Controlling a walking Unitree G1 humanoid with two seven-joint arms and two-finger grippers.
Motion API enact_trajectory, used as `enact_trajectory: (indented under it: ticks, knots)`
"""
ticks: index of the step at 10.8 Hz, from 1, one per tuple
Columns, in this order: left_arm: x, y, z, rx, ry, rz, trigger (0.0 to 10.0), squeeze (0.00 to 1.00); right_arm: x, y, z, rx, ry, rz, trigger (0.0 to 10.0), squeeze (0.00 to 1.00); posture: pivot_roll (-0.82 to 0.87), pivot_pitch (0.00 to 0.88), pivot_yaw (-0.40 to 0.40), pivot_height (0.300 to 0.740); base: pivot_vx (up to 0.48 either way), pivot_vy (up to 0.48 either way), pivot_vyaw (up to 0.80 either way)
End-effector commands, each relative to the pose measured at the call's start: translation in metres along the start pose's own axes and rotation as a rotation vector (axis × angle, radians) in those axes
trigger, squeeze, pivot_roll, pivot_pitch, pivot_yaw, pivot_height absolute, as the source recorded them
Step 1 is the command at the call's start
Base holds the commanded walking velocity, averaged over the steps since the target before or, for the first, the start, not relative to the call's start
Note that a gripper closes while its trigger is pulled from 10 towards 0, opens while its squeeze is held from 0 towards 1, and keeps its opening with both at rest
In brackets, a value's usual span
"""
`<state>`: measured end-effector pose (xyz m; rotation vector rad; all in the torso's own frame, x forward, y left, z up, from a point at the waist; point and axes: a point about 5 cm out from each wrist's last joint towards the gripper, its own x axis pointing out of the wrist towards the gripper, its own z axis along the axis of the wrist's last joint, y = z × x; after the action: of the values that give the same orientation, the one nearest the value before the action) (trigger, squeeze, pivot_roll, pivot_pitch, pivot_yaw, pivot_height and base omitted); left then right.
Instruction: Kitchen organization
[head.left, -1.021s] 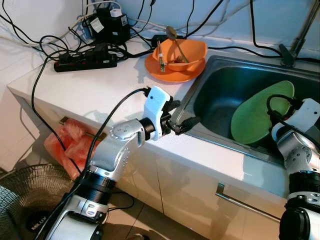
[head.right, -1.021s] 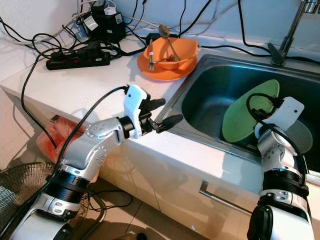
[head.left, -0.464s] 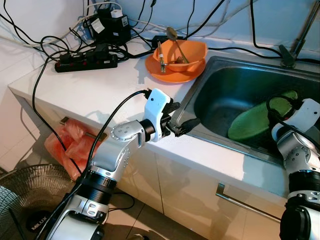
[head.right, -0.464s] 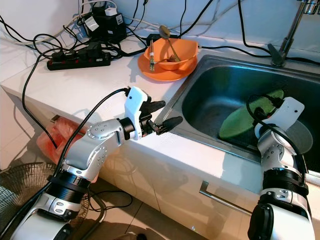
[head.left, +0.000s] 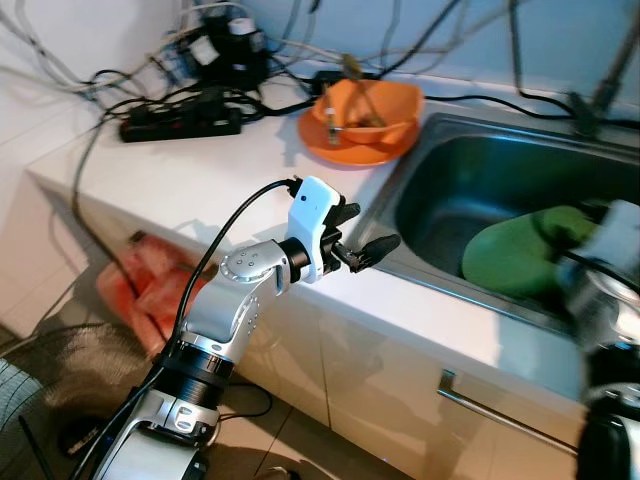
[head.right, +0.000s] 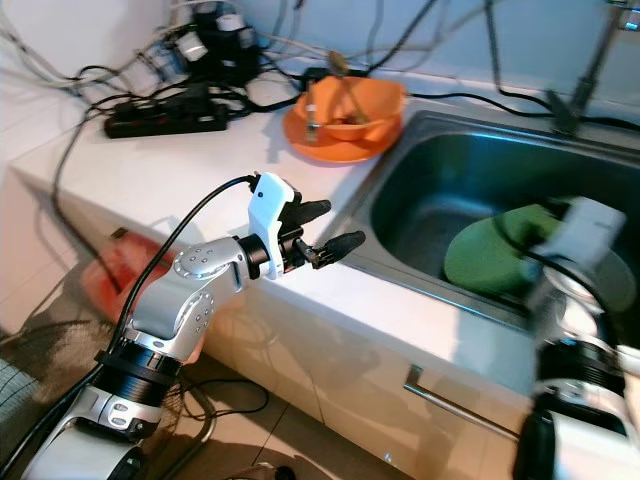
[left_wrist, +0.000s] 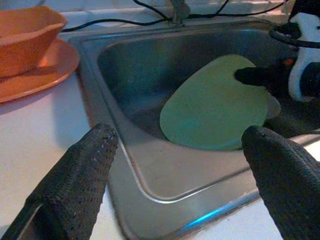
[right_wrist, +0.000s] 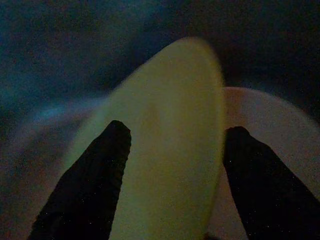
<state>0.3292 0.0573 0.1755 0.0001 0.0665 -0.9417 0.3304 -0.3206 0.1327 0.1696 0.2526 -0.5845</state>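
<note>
Left eye view: the left gripper (head.left: 360, 245) hovers over the counter edge just beside the sink (head.left: 440, 170), its black fingers spread and holding nothing; the green plate (head.left: 520, 255) lies ahead of it and off to its right, down in the basin, tilted low. Right eye view: the right gripper (head.right: 545, 250) is blurred at the plate's near-right edge, as this arm is moving fast; an orange bowl (head.right: 350, 100) on an orange plate (head.right: 335, 145) stands on the counter beyond the left gripper. Left wrist view: past the parted fingers (left_wrist: 75, 180) the plate's long axis runs across the basin toward the right gripper (left_wrist: 260, 76), one finger of which touches its far edge. Right wrist view: the fingers (right_wrist: 90, 175) stand wide, straddling the plate (right_wrist: 170, 150) without visibly clamping it; a pale dish (right_wrist: 260, 120) lies beneath, beside the right finger.
</note>
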Motion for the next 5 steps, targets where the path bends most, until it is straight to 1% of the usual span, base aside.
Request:
enact_trajectory:
  ticks: [1,2,5]
  knots:
    - [-0.0008,0.0041,0.0042,0.022,0.0,0.009,10.0,0.82,-0.001,-0.0111,-0.0231,-0.038,0.071,-0.054,10.0,1.0,0.02,0.035,0.114,0.74,0.0,0.0,0.0]
    - [-0.0004,0.0038,0.004,0.022,0.0,0.009,10.0,0.82,-0.0003,-0.0165,-0.0181,-0.046,0.049,-0.087,10.0,1.0,0.02,0.035,0.113,0.74,0.0,0.0,0.0]
    - [0.0002,0.0028,0.0035,0.017,-0.005,0.006,10.0,0.82,-0.0002,-0.0135,-0.0165,-0.041,0.036,-0.086,10.0,1.0,0.02,0.034,0.111,0.74,0.0,0.0,0.0]
